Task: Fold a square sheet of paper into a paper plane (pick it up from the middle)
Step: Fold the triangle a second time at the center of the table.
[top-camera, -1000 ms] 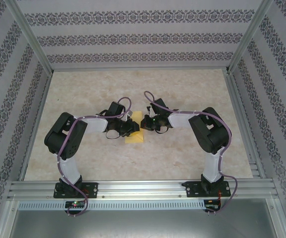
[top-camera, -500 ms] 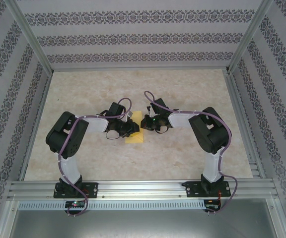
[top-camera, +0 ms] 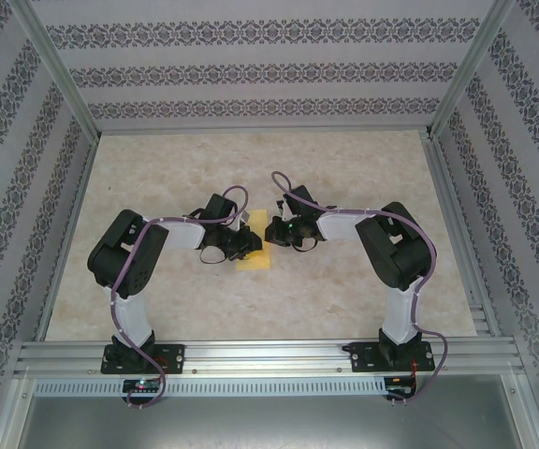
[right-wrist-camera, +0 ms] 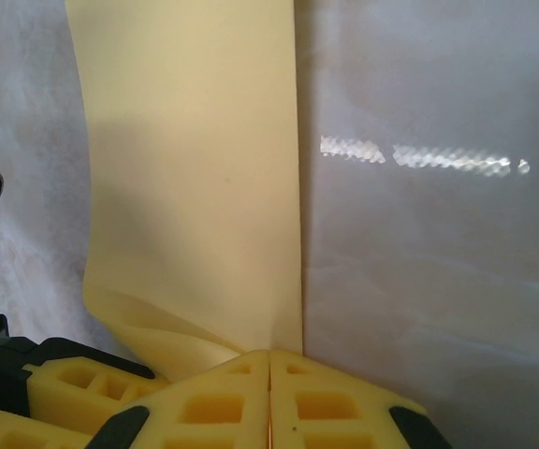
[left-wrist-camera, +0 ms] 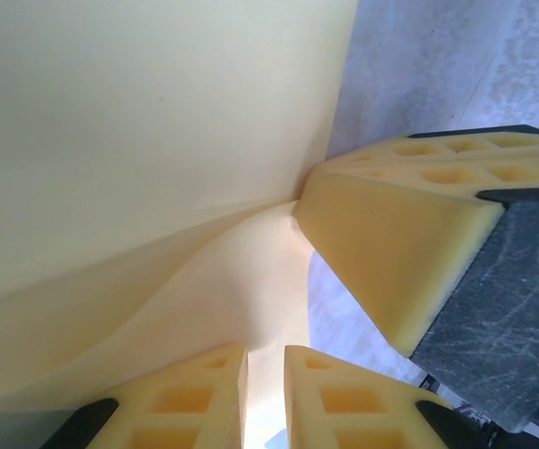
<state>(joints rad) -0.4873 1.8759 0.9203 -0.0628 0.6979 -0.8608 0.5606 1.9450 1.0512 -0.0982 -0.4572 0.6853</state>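
Note:
The square sheet of paper [top-camera: 254,261] is pale yellow and lies folded into a narrow strip at the table's centre, between both grippers. My left gripper [top-camera: 253,243] is at its left edge. In the left wrist view its jaws [left-wrist-camera: 265,348] stand a narrow gap apart, with a raised curl of the paper [left-wrist-camera: 138,140] running into that gap. My right gripper [top-camera: 270,233] is at the strip's right edge, about midway along. In the right wrist view its pads [right-wrist-camera: 269,354] are pressed together on the edge of the paper [right-wrist-camera: 195,187], beside the long straight fold. The right gripper's fingers [left-wrist-camera: 391,253] almost touch the left gripper.
The marble-patterned table top [top-camera: 344,168] extends around the arms. Aluminium frame rails [top-camera: 251,355] run along the near edge and up the sides. Patterned walls [top-camera: 251,65] close the back and sides. One left gripper finger [right-wrist-camera: 73,383] shows low left in the right wrist view.

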